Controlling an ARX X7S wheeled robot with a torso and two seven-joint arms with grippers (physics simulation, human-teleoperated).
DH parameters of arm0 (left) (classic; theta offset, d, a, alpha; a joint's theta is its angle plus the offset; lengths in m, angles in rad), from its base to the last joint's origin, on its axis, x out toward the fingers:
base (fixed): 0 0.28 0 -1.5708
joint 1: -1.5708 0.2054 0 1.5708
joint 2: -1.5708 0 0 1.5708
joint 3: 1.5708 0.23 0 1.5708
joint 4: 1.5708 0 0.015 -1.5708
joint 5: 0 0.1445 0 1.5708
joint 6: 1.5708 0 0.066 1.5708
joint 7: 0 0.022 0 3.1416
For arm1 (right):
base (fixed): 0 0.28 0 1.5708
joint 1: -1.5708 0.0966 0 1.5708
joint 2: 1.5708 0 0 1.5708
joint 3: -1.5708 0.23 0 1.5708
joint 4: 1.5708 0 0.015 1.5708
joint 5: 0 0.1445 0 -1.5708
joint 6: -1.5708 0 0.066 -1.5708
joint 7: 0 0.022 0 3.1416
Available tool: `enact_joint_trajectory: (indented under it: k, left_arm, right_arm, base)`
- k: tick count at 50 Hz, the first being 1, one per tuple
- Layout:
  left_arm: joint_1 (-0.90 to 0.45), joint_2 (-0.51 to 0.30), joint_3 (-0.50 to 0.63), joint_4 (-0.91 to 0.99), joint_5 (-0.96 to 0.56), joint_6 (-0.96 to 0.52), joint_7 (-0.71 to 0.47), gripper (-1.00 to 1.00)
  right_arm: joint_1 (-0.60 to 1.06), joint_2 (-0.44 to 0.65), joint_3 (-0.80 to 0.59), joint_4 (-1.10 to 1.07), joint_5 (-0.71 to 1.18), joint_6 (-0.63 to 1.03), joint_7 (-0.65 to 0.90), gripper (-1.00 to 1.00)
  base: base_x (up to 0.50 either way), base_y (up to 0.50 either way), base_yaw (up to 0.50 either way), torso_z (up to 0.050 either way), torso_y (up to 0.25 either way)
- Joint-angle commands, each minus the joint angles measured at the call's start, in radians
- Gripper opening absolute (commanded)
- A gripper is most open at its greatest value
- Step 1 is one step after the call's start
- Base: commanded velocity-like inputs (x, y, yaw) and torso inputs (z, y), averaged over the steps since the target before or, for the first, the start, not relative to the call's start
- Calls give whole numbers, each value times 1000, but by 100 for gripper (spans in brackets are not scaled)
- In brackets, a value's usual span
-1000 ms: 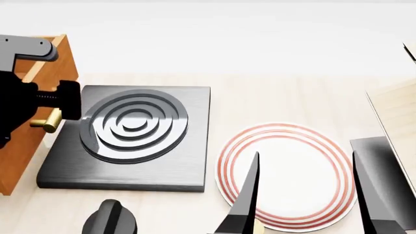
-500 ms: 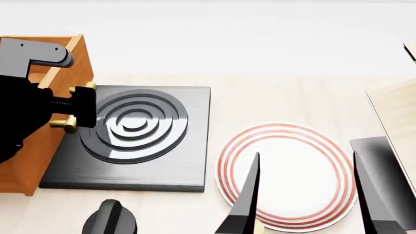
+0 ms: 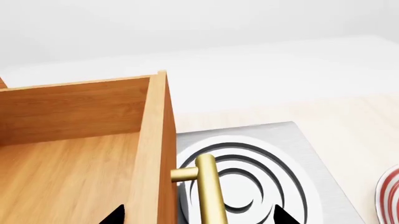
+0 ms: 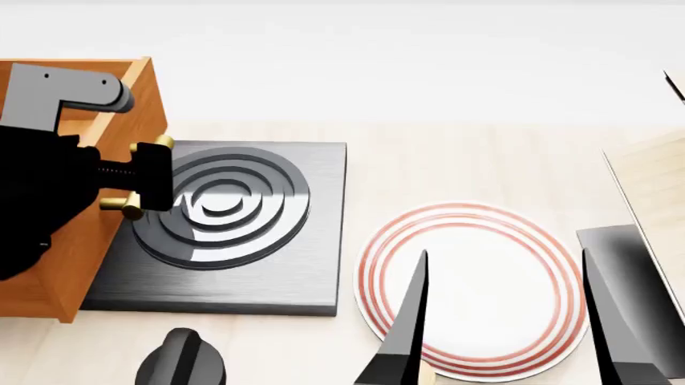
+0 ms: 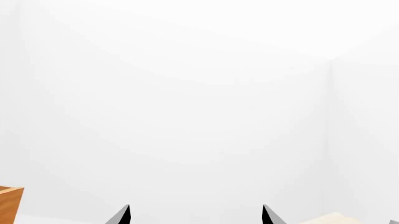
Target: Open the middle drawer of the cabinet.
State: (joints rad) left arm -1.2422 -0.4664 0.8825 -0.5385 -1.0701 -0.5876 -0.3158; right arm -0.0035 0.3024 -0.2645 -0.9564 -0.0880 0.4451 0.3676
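The middle drawer [image 4: 118, 128] stands pulled out of the cabinet [image 4: 48, 281] at the left of the head view, its flat front facing the black hob plate [image 4: 230, 228] and overhanging that plate's left edge; the left wrist view looks down into the open box, bare orange-brown wood inside with nothing in it; the brass bar handle [image 3: 209, 196] stands off the front on a short post, its long axis running along the front, level with the counter [image 4: 450, 168]; no label, brand or writing can be read on any surface; the left gripper [image 4: 144, 188] sits at the handle, one black fingertip showing on each side of the front and bar in the wrist view, but whether the pads press the bar I cannot tell; beyond the hob plate, farther from the drawer, lies a white plate with red rings [image 4: 471, 289]; the right gripper [image 4: 498, 321] hangs over it with its two fingers well apart and nothing between them; bare pale counter lies behind the hob plate, and a pale wooden board [image 4: 653, 192] stands at the far right.
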Motion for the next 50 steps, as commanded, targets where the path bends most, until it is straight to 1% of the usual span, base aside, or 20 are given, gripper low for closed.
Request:
enact_joint_trajectory:
  k: [1, 6, 10, 14, 18, 25, 29, 39, 44, 48, 50]
  left_arm:
    - [24, -15, 1, 82, 11, 37, -31, 100]
    - [45, -33, 9, 143, 41, 69, -63, 100]
    - [67, -50, 32, 194, 105, 113, -102, 100]
    - [82, -57, 28, 213, 120, 139, -123, 100]
    - [101, -55, -3, 201, 135, 202, -157, 100]
    - [138, -78, -10, 268, 173, 274, -187, 100]
    - [173, -107, -3, 339, 227, 340, -209, 100]
    - [267, -175, -11, 480, 282, 439, -272, 100]
    - [330, -214, -15, 566, 339, 508, -328, 100]
    - [383, -239, -33, 618, 329, 548, -364, 100]
    - [403, -247, -34, 633, 347, 570, -378, 100]
  right_arm:
    - [2, 2, -1, 0, 3, 2, 3, 100]
    - [2, 3, -4, 1, 3, 2, 5, 100]
    - [2, 5, -7, 3, 2, 1, 6, 100]
    - [1, 6, -7, 5, 3, -2, 8, 100]
    - [-1, 8, -7, 6, 4, -4, 9, 100]
    - [-1, 10, -10, 8, 3, -6, 12, 100]
    - [-2, 11, -10, 6, 3, -5, 13, 100]
    - [-3, 13, -14, 6, 2, -6, 17, 100]
    - [-4, 14, -15, 11, 3, -9, 19, 100]
    - [-4, 14, -17, 21, 5, -16, 21, 100]
    - [-1, 14, -19, 24, 5, -15, 21, 100]
  base:
    - [0, 0, 0, 0, 0]
    - [0, 0, 0, 0, 0]
    - [0, 0, 0, 0, 0]
    - [0, 0, 0, 0, 0]
    - [0, 0, 0, 0, 0]
    - [0, 0, 0, 0, 0]
    - [0, 0, 0, 0, 0]
    - [0, 0, 0, 0, 0]
    - [0, 0, 0, 0, 0]
    - [0, 0, 0, 0, 0]
    - [0, 0, 0, 0, 0]
